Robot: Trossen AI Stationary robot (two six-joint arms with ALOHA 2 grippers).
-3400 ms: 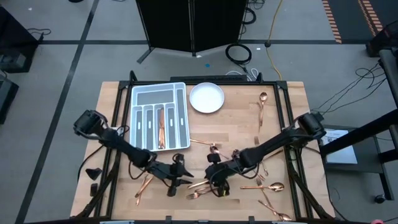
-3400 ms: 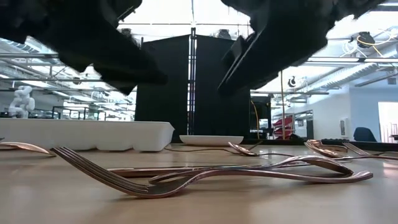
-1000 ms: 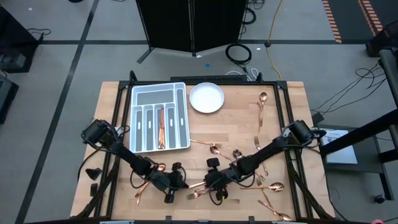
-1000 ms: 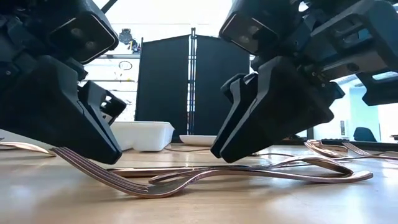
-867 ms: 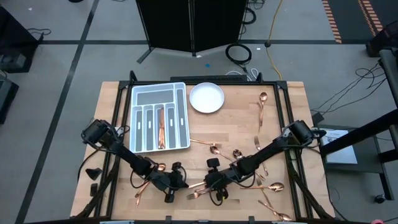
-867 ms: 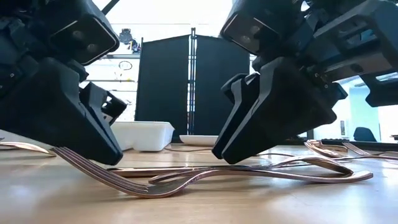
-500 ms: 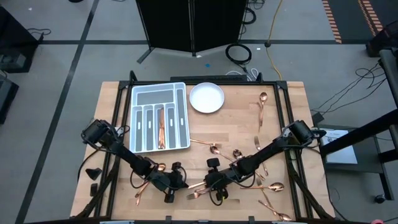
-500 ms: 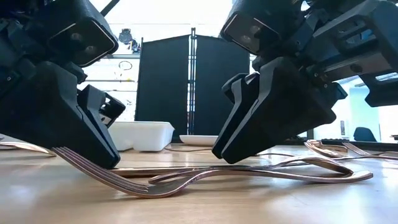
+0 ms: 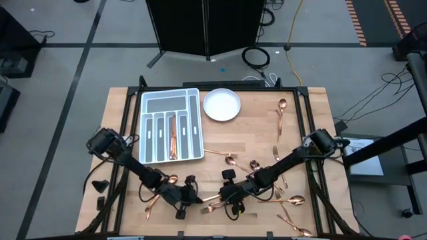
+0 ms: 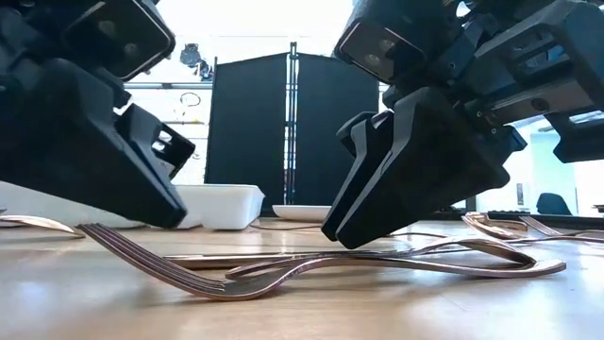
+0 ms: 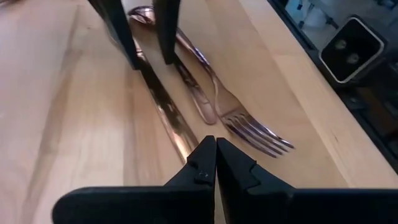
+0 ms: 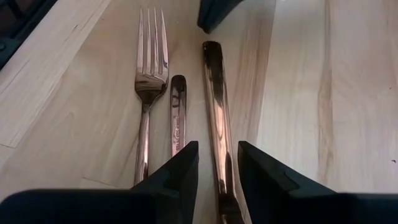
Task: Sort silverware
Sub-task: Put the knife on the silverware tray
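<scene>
A copper knife (image 12: 217,118) lies flat near the table's front edge, between my two grippers (image 9: 210,198). My right gripper (image 12: 217,174) is down at it, one finger on each side. My left gripper (image 11: 216,155) is shut and hovers just above the knife's other end; in the low view it (image 10: 175,219) is clear of the silverware. A fork (image 12: 149,74) and another handle (image 12: 178,112) lie beside the knife. The grey tray (image 9: 150,130) at the far left has several copper pieces (image 9: 173,137) in a slot. My right gripper has the knife's two long edges (image 12: 225,186) between its two fingers, which lie across the knife. The fingers slant down from the table's right. Most of the knife reaches out ahead of them and lies flat on the table.
A white plate (image 9: 221,105) stands beside the tray. Loose silverware is scattered around: spoons (image 9: 230,159) in the middle, a spoon (image 9: 281,113) at the far right, several pieces (image 9: 291,200) at the near right, and some (image 9: 157,197) under my left arm.
My left gripper, now shut, has come down toward the silverware and drawn back a little toward the table's left edge. The knife and forks have stayed where they were.
</scene>
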